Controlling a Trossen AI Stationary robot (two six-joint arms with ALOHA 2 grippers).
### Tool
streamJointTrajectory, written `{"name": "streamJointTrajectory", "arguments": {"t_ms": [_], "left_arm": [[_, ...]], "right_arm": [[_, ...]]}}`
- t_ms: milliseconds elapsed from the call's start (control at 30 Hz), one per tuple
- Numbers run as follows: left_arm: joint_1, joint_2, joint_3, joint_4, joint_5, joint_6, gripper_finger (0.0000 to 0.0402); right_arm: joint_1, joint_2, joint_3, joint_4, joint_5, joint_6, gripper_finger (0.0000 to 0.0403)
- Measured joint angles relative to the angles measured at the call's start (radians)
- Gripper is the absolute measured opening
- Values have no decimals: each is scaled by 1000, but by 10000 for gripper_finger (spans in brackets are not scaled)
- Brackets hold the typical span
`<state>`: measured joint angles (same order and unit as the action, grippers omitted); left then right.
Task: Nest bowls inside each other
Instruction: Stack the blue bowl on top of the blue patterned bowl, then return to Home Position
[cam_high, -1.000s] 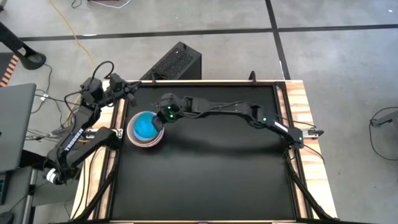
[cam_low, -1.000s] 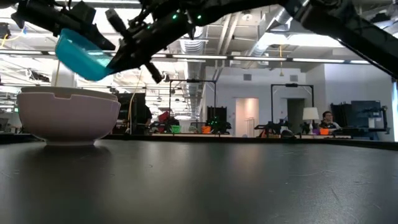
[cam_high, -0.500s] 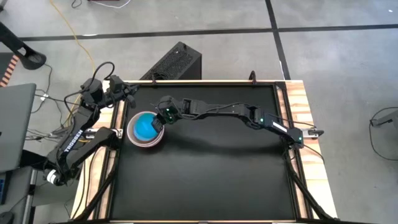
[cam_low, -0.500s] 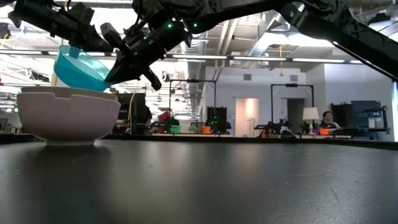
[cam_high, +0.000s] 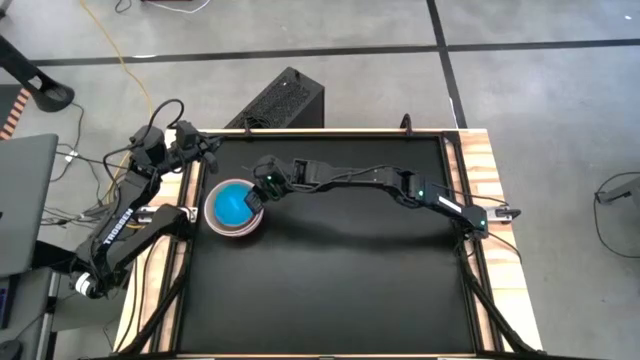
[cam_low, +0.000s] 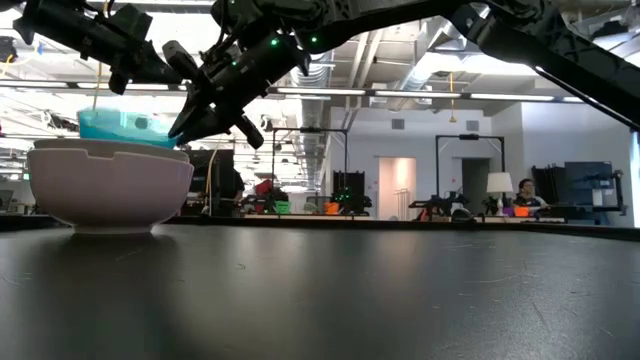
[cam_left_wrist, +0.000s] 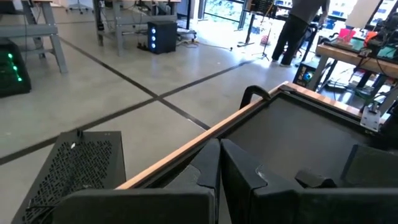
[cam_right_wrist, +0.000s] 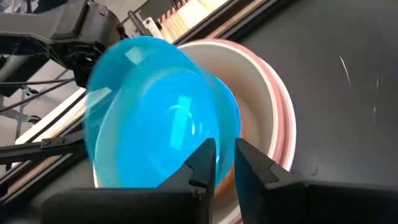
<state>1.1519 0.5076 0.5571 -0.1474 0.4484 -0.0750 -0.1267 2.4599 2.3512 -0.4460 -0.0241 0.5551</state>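
A: Lowered since a second ago, the teal-blue bowl (cam_low: 125, 127) is still being lowered into the stack of bowls (cam_low: 110, 185) at the left of the low view, where it had been held tilted above the rim.

B: Is it released yet?

A: Not clearly. The right gripper (cam_right_wrist: 221, 163) is seen parted only narrowly at the blue rim; whether the rim is gripped cannot be told. The left gripper (cam_left_wrist: 219, 163) is pressed shut on nothing, parked over the counter (cam_high: 340, 270) edge at upper left of the high view.

B: What could go wrong?

A: If the fingers are withdrawn before the rim is freed, the bowl could be dragged up or tipped, and the stack nudged sideways.
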Motion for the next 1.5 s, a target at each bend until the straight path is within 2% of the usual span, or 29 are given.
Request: {"name": "streamJointTrajectory", "arguments": {"t_ms": [300, 467, 600, 833, 933, 1067, 1133, 1267, 1367, 1433, 1500], "left_arm": [[0, 0, 0, 0, 0, 0, 0], [0, 0, 0, -5, 0, 0, 0], [0, 0, 0, -6, 0, 0, 0], [-24, 9, 0, -12, 63, -82, 0], [-92, 33, 0, 2, 71, -142, 0], [-257, 75, -37, 187, 62, -253, 0], [-359, 102, -52, 283, 24, -282, 0], [-568, 156, -54, 297, -86, -245, 0], [-682, 174, -55, 298, -111, -193, 0], [-736, 172, -55, 299, -114, -171, 0], [-773, 159, -55, 288, -105, -157, 0]], "right_arm": [[-9, 0, 0, -21, -18, -3, 110], [-33, -30, -1, -40, -153, -6, 148], [-60, -90, 0, -140, -250, -72, 167], [-92, -234, 0, -419, -245, -257, 161], [-100, -303, 0, -559, -188, -330, 151], [-106, -382, 0, -735, -103, -400, 133], [-106, -423, 0, -812, -78, -423, 123], [-91, -490, -26, -928, -35, -436, 99], [-59, -596, -186, -895, -18, -444, 76], [-35, -713, -369, -789, -19, -428, 61], [-15, -857, -607, -603, -28, -396, 50]]}}
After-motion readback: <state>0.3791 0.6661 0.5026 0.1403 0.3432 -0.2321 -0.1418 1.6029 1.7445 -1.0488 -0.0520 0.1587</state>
